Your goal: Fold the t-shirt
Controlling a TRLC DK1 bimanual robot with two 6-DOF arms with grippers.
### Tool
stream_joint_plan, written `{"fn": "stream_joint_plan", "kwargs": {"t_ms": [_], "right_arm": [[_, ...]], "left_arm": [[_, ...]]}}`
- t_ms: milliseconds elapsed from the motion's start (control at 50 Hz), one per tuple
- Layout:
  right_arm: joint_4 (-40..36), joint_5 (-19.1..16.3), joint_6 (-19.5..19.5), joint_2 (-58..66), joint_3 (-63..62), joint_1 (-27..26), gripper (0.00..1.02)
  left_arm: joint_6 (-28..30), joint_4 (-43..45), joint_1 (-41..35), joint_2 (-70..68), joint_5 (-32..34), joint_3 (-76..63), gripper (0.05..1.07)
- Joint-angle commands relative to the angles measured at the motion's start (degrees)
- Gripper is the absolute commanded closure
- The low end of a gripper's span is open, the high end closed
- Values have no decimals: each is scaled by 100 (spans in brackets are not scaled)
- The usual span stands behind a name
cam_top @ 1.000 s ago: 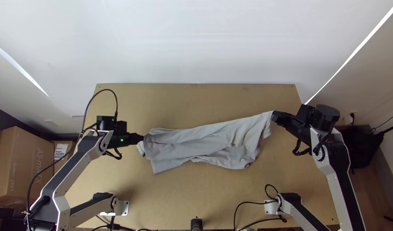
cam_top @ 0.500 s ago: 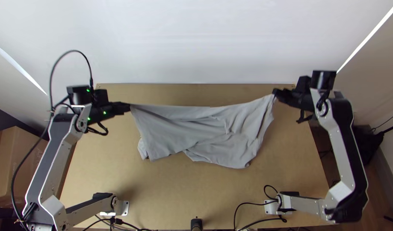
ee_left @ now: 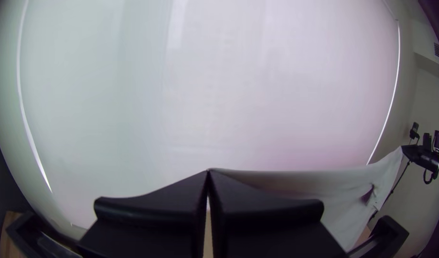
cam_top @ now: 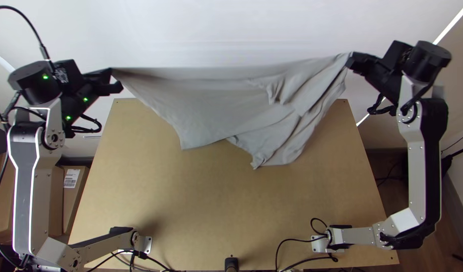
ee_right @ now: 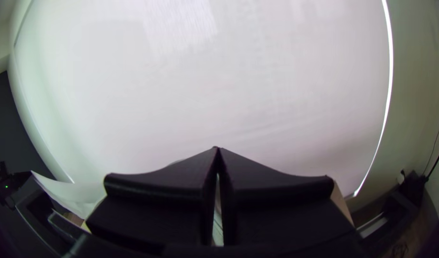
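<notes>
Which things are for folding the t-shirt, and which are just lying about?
For the job:
grey t-shirt, hanging between both pincers
left pincer
right pincer
wooden table

Just lying about:
cardboard box
something black beyond the table, can't tell what

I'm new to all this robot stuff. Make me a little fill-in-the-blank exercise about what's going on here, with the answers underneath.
The t-shirt is ____ in colour.
The edge stretched between the left claw and the right claw is its ____ edge, not its lower one.
The table has a top made of ____.

Missing words: grey; upper; wood
</notes>
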Motion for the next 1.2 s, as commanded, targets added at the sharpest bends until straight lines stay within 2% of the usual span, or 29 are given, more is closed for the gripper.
{"fn": "stream_joint_plan", "kwargs": {"t_ms": [0, 200, 460, 620, 840, 980, 1180], "right_arm": [[633, 215, -105, -548, 249, -120, 100], [1309, 242, -70, -1436, 267, -111, 100], [1371, 242, 132, -3097, -226, 188, 100], [993, 198, 247, -3958, -586, 425, 100], [431, -66, 572, -4213, -683, 425, 100], [351, -242, 721, -4222, -1254, 425, 100], [369, -435, 739, -4362, -2590, 434, 100]], "left_arm": [[161, 150, 76, -285, -340, 620, 104], [415, 150, 103, -680, -736, 1359, 104], [538, 150, 146, -1797, -920, 1482, 104], [530, 27, 146, -2447, -973, 1464, 104], [205, -650, 138, -2790, -1000, 1429, 104], [-121, -799, 129, -2983, -991, 787, 104], [-411, -632, 67, -3273, -797, -1014, 104]]}}
